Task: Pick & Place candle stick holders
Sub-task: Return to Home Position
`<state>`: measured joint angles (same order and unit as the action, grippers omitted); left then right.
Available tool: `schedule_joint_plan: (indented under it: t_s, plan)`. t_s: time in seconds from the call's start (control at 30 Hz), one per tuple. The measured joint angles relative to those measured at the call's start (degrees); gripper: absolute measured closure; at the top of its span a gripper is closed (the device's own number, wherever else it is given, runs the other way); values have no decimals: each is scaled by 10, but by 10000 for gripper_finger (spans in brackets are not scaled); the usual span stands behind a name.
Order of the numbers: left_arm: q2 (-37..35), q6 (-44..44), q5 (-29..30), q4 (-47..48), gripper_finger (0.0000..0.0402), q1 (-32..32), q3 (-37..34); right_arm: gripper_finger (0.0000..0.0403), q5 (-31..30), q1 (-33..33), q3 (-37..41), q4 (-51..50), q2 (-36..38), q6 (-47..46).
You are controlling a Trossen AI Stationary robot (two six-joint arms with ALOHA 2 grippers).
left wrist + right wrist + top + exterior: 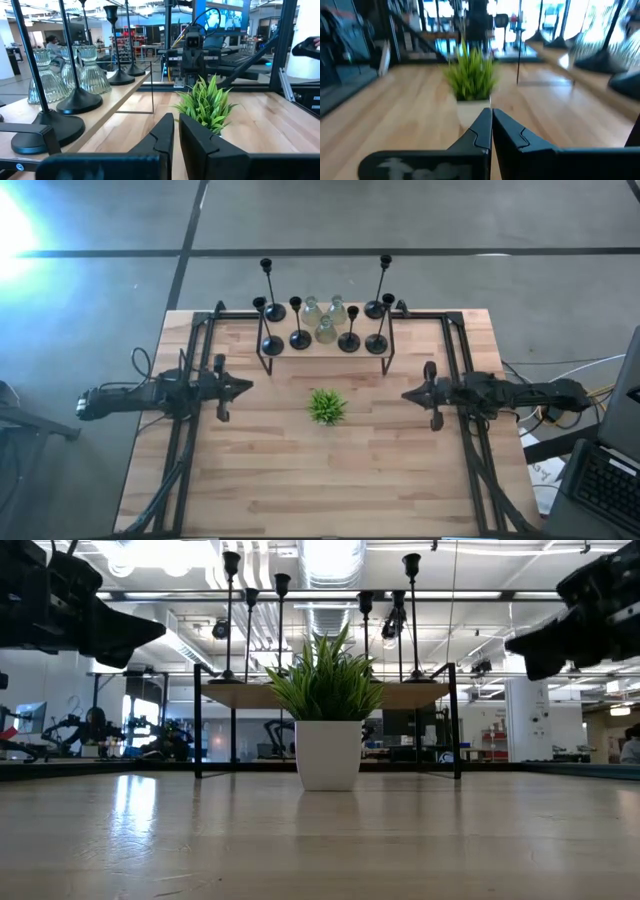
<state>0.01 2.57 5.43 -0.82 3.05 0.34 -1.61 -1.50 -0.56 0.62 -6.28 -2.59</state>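
Observation:
Several black candle stick holders [299, 338] with round bases and thin stems stand on a low wooden shelf [325, 345] at the table's far middle, around three clear glass holders [325, 330]. They also show in the left wrist view [77, 102]. My left gripper [246, 387] is shut and empty above the table's left side, pointing right. My right gripper [408, 394] is shut and empty above the right side, pointing left. Both face the small green plant [327, 407].
The potted spiky plant [328, 730] stands on the table between the grippers, in front of the shelf. The shelf rests on thin black legs [197, 720]. A keyboard [605, 485] lies off the table's right edge. Bare wood lies toward the near edge.

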Motion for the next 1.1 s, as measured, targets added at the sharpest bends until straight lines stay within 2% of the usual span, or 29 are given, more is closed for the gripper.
schedule_joint_plan:
  t_s: [0.13,1.1]
  plan:
    - [0,0,0,1,369,0,0,394,0,0,0,2,63,0]
    - [1,0,3,-13,369,0,0,394,1,0,0,8,61,0]
